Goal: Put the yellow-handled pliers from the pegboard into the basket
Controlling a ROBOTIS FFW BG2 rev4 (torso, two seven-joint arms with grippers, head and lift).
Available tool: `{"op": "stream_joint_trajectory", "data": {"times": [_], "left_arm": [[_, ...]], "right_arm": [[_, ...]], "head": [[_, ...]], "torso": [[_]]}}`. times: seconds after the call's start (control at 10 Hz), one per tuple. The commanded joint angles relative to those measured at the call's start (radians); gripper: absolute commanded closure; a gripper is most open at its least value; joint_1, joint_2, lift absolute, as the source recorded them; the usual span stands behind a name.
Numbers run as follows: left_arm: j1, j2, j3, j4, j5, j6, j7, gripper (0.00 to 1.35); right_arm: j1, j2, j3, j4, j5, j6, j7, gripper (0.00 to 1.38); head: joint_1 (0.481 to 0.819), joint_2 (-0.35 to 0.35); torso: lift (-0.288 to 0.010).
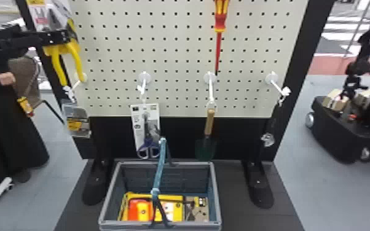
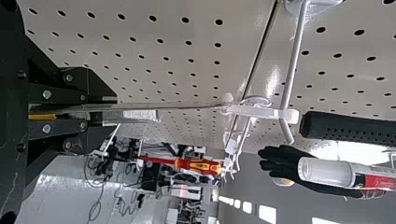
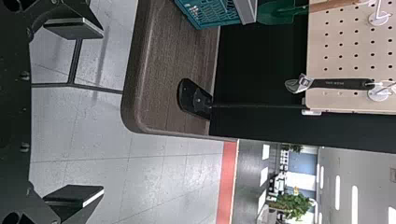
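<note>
And here we are in what looks like a robotics lab or show floor, hard to say which! Front and centre, a pegboard point(image 1: 175, 66) dressed like a shop display: screwdriver point(image 1: 220, 23), packaged scissors point(image 1: 148, 149), trowel point(image 1: 209, 123) on show. Over on the right, a wheeled robot point(image 1: 344, 135)! Loose cables point(image 2: 95, 207) behind, rows of ceiling lights point(image 2: 267, 214), a grey floor point(image 3: 88, 144), a red strip point(image 3: 226, 182), even a leafy plant point(image 3: 292, 206).
</note>
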Motion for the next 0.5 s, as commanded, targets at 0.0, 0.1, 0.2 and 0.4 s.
{"op": "stream_joint_trajectory", "data": {"times": [0.0,0.1,0.2,0.4], "left_arm": [[0.002,0.0,0.001,-0.006,0.0,0.002,-0.002,1.21],[0.002,0.001,0.004,-0.011,0.0,0.004,0.0,1.21],[0.002,0.003,0.004,-0.018,0.0,0.007,-0.002,1.21],[0.006,0.005,0.007,-0.021,0.0,0.011,-0.002,1.21]], "right_arm": [[0.002,0.002,0.0,0.0,0.0,0.0,0.0,0.12],[0.002,0.002,0.0,-0.002,0.0,0.0,0.0,0.12],[0.002,0.002,0.0,-0.002,0.0,0.0,0.0,0.12],[0.002,0.002,0.0,0.0,0.0,0.002,0.0,0.12]], "head": [[0.549,0.0],[0.549,0.0],[0.549,0.0],[0.549,0.0]], "torso": [[-0.1],[-0.1],[-0.1],[-0.1]]}}
